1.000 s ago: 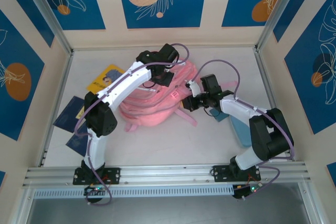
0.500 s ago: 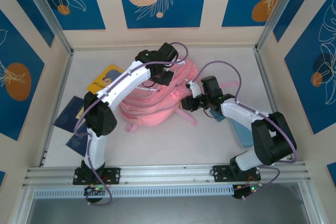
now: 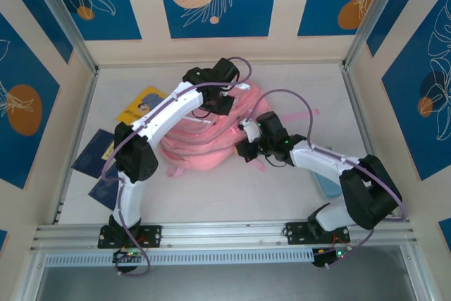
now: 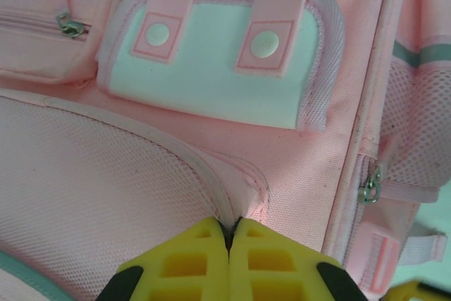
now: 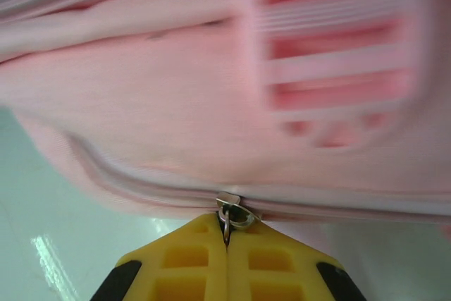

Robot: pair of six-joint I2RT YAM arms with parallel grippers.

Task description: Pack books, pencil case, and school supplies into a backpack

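Unzipping looks to be the step in hand. From above, the backpack (image 3: 201,142) lies mid-surface (image 3: 296,79) with both arms on it: the left claw (image 3: 220,107) at its far side, the right claw (image 3: 241,151) at its near right edge. Nothing is packed yet. Count: one backpack; one yellow book (image 3: 144,102) far left; one navy book (image 3: 90,153) nearer, beside the left arm. A dark patch below it may be the same book, I cannot tell. One pencil case (image 3: 326,182) lies part-hidden under the right arm.

On the left wrist, the left claw (image 4: 230,227) is fully closed, pinching a fold of backpack (image 4: 211,68) fabric by the mesh pocket.

On the right wrist, the right claw (image 5: 225,222) is closed tight on one zip pull (image 5: 232,209) along the backpack (image 5: 176,89) seam. The picture is blurred.

Next, I judge, the right arm must draw the pull along its track while the left holds the fabric taut against it.
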